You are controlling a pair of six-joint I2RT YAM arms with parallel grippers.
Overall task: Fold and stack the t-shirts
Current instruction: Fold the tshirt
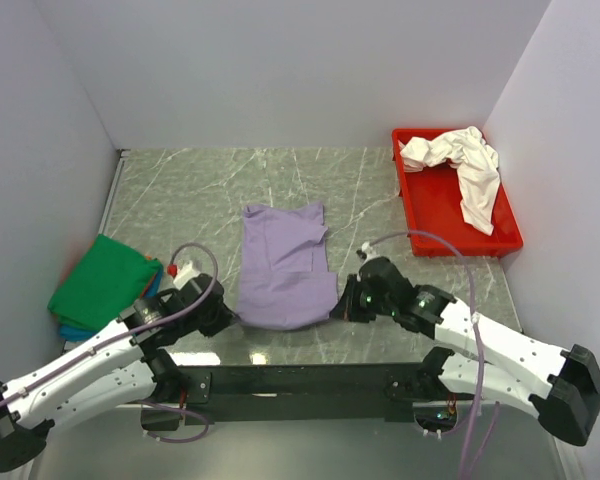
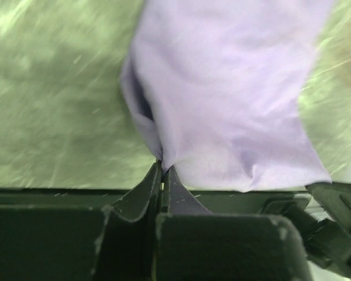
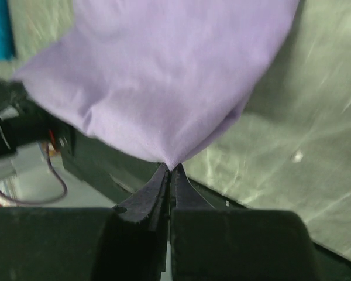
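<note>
Lavender shirt (image 1: 283,268) folded in at the sides to a narrow strip at the centre of the overhead view, on the marbled table (image 1: 180,190), one short edge lifted, toward the bottom of the frame. Left gripper (image 1: 230,316) clamped on the lower left corner of that edge, right gripper (image 1: 340,308) clamped on the lower right corner. Green shirt (image 1: 102,280) folded at the left edge, resting on a blue one (image 1: 70,329). White shirt (image 1: 460,170) crumpled in the red tray (image 1: 425,215) at upper right.

Left wrist view: jaws pinched tight at bottom centre, a tuck of lavender cloth between them, the rest spreading up and right. Blurred, so depth of bite hard to judge.

Right wrist view: much the same, jaws closed on a point of cloth at bottom centre, shirt fanning toward the upper left.

Likely the start of a bottom-to-top fold. Best done by holding both corners together and level, carrying them toward the top of the overhead frame, and keeping the cloth taut between the grips to avoid sag or skew. Green pile just beside the left arm, worth a wide berth; tray well apart, no obstacle.
</note>
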